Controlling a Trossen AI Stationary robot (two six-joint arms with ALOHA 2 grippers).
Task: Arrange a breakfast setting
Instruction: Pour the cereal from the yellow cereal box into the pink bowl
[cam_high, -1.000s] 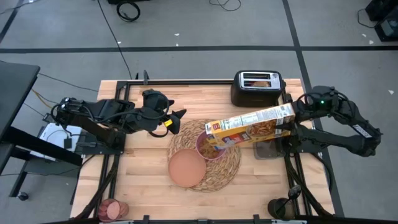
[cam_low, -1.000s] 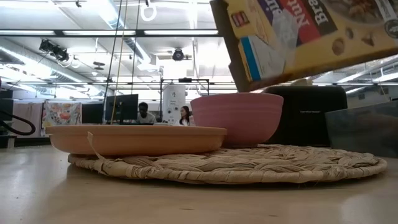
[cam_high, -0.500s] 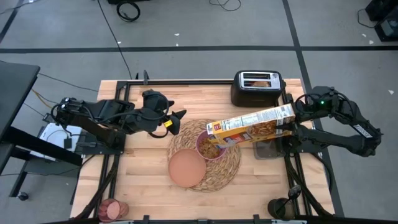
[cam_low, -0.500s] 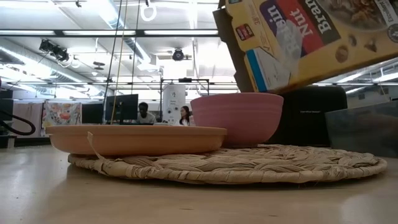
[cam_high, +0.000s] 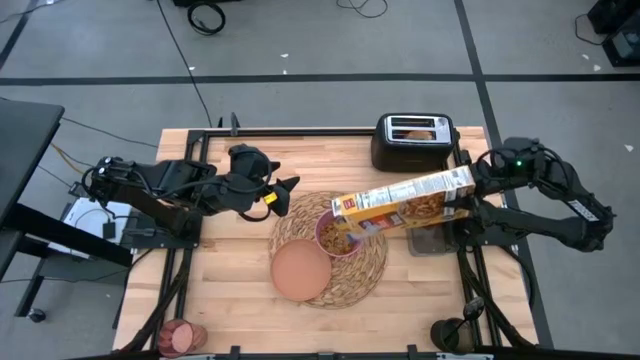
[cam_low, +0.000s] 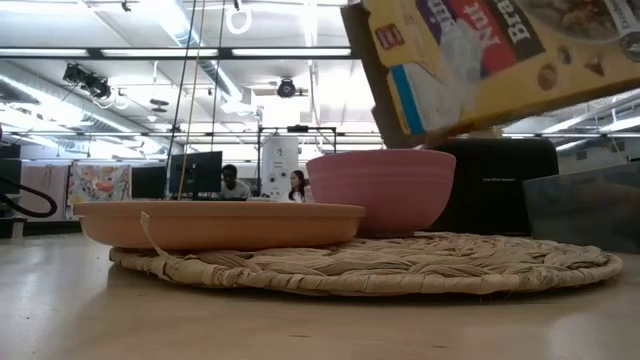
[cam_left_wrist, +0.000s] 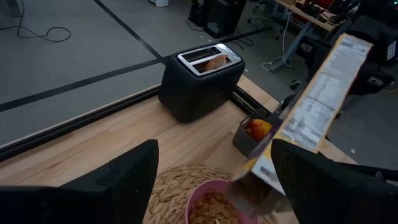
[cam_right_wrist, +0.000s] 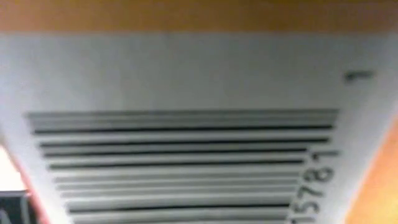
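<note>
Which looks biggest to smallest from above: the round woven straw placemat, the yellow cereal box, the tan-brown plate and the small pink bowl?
1. Round woven straw placemat
2. Yellow cereal box, though it is held above the table, nearer the camera
3. Tan-brown plate
4. Small pink bowl, partly covered by the box

Two arms over the table

The right gripper (cam_high: 470, 192) reaches in from the right edge, clamped on its load; the left gripper (cam_high: 285, 196) hovers left of centre, fingers spread.

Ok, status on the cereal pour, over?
Right gripper shut on cereal box, tipped over pink bowl. Cereal in bowl. Left gripper open, waiting beside placemat. Nothing in the way.
</note>
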